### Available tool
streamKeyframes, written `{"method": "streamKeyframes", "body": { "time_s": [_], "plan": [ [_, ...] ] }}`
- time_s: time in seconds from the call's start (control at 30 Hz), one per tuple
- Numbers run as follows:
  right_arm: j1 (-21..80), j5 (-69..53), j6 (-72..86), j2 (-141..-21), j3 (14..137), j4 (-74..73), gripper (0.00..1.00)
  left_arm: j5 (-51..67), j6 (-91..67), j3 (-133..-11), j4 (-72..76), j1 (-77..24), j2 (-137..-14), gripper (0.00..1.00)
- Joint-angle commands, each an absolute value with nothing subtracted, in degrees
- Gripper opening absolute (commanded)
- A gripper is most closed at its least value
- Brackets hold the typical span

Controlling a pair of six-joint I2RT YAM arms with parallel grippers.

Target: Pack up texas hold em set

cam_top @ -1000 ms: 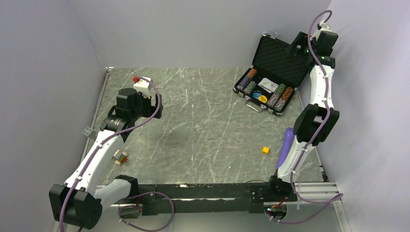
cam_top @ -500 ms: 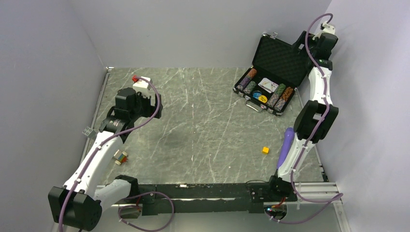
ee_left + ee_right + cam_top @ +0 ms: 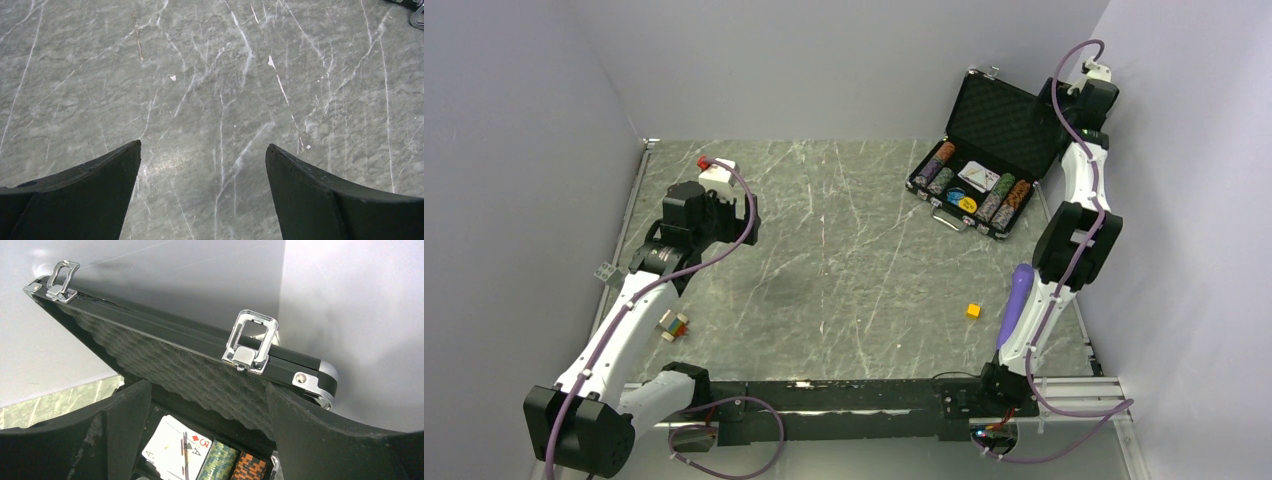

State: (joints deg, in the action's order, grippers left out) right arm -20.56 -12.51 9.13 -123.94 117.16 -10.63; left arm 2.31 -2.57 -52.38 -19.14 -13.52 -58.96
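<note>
The black briefcase stands open at the back right, its foam-lined lid upright. Its tray holds multicoloured chip rows, cards and yellow and blue discs. My right gripper is open at the lid's upper right corner. In the right wrist view the right gripper frames the lid's foam just below the silver latch, touching nothing, with cards and chips below. My left gripper is open and empty over bare table at the left.
A small yellow cube and a purple stick lie near the right arm. A red piece, a small coloured toy and a grey piece lie at the left. Walls stand close on three sides.
My right gripper has moved down and sideways along the lid's top corner. The left arm has barely moved.
</note>
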Motion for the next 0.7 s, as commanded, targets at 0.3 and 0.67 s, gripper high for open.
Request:
{"method": "streamKeyframes", "body": {
  "time_s": [0.3,0.67],
  "plan": [
    [-22.00,-17.15,8.71,-114.85,110.05,1.63,0.89,3.10,-2.15,-52.56,-16.83,-13.34,-58.40,0.98],
    [-23.23,-17.76,10.00,-115.42,111.80,1.68,0.88,2.97,-2.19,-52.56,-16.88,-13.36,-58.40,0.98]
  ]
}}
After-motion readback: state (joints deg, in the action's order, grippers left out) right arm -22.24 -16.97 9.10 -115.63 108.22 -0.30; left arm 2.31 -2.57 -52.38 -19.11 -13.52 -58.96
